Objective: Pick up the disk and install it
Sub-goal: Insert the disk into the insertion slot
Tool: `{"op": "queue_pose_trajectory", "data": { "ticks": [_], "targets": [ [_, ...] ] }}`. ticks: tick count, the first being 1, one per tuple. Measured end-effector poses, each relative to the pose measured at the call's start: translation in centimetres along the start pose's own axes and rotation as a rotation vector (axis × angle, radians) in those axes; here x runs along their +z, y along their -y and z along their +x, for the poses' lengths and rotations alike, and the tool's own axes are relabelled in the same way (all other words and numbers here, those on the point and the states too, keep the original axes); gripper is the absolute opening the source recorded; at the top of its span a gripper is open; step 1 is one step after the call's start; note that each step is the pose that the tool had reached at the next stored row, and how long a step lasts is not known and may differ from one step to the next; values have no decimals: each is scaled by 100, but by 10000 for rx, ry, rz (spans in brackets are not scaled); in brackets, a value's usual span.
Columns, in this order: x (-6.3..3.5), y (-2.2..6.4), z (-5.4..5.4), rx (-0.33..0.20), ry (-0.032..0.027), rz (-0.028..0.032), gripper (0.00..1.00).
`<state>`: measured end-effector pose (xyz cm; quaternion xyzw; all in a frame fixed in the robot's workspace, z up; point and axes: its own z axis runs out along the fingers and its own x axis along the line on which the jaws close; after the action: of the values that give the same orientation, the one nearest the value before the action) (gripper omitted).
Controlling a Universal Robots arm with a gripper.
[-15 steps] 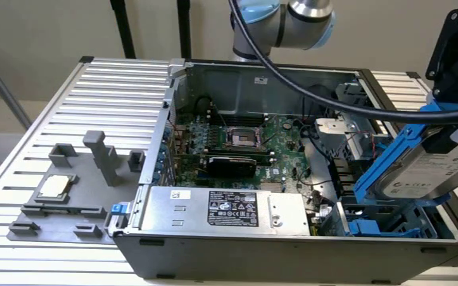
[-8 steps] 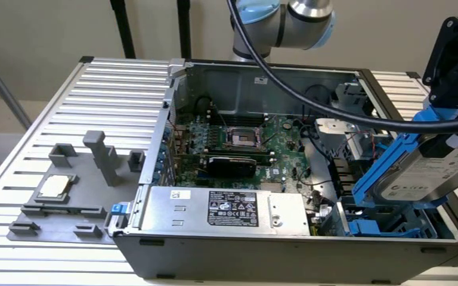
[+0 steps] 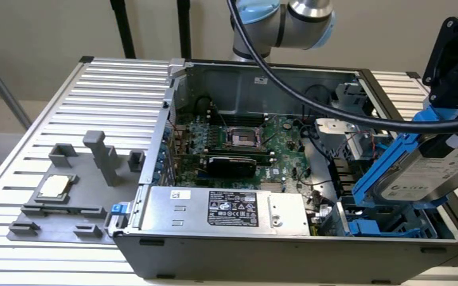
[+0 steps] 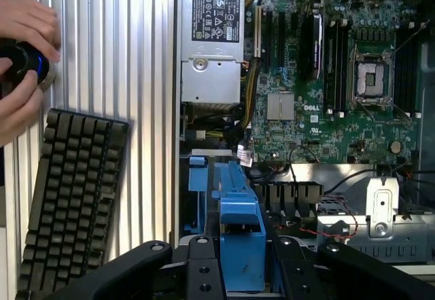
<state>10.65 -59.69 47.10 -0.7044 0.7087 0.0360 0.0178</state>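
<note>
- Tool is clamped on the disk, which hangs tilted above the blue cage in the case, at the exterior view's right.
- Doing this well likely means squaring the disk to the cage.

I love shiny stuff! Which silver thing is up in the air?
The disk, with white label and blue frame, tilted above the case. The small square chip lies on the grey tray.

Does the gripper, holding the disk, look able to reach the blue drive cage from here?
Probably yes: the gripper holds the disk tilted over the blue drive cage, whose open top looks unobstructed; the black cable runs above the disk.
</note>
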Motion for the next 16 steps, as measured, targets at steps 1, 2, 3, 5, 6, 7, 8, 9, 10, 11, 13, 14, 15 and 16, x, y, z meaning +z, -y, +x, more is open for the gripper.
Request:
{"op": "queue_pose_trajectory", "data": {
  "ticks": [1,2,3,5,6,7,8,9,10,11,13,14,15,16],
  "targets": [
    [0,0,0,0,0,0,33],
    [0,0,0,0,0,2,33],
    [3,0,0,-1,-2,7,33],
    [12,0,0,-1,-36,8,33],
    [19,0,1,0,-71,8,33],
    [28,0,2,2,-105,9,33],
    [36,0,2,2,-149,9,33],
    [45,0,3,2,-198,9,33],
    [57,0,3,3,-232,9,33],
    [68,-1,3,2,-256,9,33],
    [89,-2,2,2,-271,9,33],
    [99,-2,2,1,-274,9,33],
    [109,-3,0,1,-277,9,33],
    [120,-4,-4,-1,-279,9,33]
  ]
}}
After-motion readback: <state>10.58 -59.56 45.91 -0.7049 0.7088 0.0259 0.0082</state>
